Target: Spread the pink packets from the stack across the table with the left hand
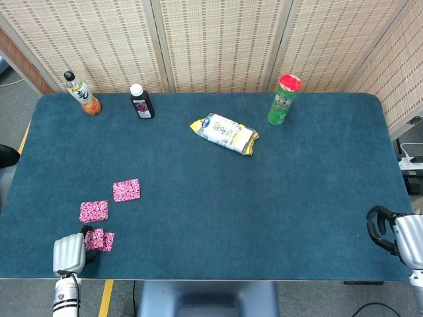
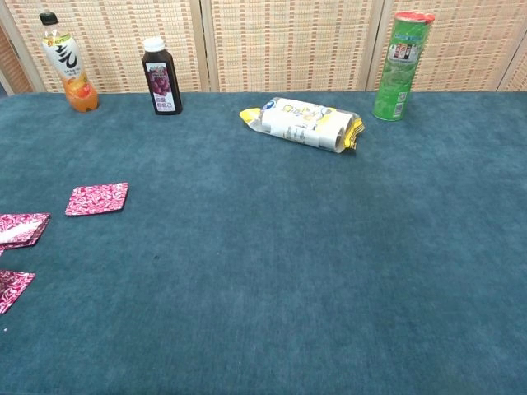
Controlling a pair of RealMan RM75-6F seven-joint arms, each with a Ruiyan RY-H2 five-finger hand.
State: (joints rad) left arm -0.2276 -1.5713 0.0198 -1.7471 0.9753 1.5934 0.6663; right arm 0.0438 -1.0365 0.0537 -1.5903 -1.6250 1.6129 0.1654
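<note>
Our left hand (image 1: 69, 253) touches the nearest pink packet (image 1: 99, 240), which lies at its 2 o'clock; we can't tell its finger state.

Big open blue table (image 1: 218, 198) in middle and right. Pink packets (image 1: 125, 190) sit near front left corner. Two bottles (image 1: 141, 102), snack bag (image 1: 225, 133), green can (image 1: 284, 100) stand along far edge. Screen wall (image 1: 218, 39) behind table.

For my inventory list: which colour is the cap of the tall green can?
Red; the cap of the green can shows best in the head view.
</note>
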